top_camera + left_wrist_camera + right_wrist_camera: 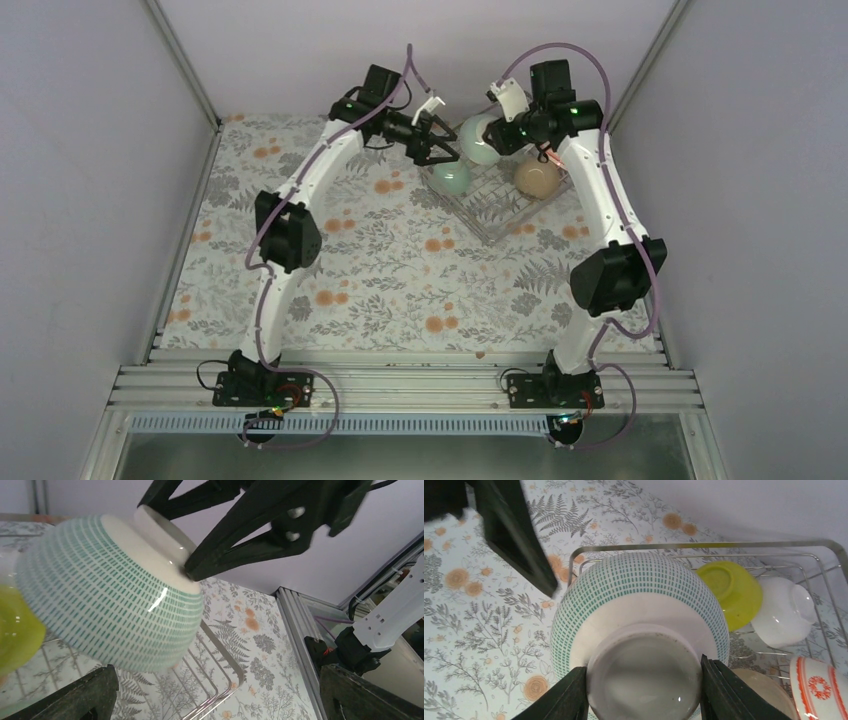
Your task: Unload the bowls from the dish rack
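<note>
Right pincer (644,690) holds mint bowl (639,580) by its foot over dish rack (704,545) edge.

Soft, even light falls from above, and shadows on the table (400,260) are faint. In the left wrist view the mint green bowl (110,595) carries a small white glare, while the yellow-green bowl (15,630) at the edge is blurred.

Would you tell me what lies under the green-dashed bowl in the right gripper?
Under the bowl, wires of the dish rack and the floral table show; the bowl's body covers the spot directly below it.
</note>
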You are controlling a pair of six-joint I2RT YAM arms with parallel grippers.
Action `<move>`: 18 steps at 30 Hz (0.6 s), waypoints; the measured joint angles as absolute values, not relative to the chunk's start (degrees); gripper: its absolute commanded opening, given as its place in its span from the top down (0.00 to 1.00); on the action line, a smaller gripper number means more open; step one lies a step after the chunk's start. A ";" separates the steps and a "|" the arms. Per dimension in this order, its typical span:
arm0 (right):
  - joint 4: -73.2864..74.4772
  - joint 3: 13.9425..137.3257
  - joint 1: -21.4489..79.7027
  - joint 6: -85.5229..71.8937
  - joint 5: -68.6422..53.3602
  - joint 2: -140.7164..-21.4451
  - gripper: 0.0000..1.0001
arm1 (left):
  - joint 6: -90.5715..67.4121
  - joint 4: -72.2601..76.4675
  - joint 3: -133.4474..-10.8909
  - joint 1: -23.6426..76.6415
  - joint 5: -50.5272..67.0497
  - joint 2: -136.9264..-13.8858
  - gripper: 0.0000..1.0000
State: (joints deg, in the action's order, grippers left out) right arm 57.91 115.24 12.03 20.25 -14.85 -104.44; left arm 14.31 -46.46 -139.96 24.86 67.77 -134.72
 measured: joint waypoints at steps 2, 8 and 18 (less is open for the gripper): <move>58.08 115.24 12.32 20.10 -15.40 -104.44 0.72 | 14.22 -46.52 -141.88 25.71 68.05 -137.19 0.00; 58.39 115.24 12.82 19.81 -17.10 -104.44 0.72 | 12.49 -45.93 -142.78 25.89 68.45 -141.69 0.00; 58.17 114.91 14.70 19.66 -18.46 -104.44 0.73 | 5.28 -38.37 -143.83 24.69 72.93 -142.12 0.04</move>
State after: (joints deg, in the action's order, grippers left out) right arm 58.17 114.91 14.70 19.66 -18.46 -104.44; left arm 5.28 -38.37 -143.83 24.69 72.93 -142.12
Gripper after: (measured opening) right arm 0.470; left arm 0.998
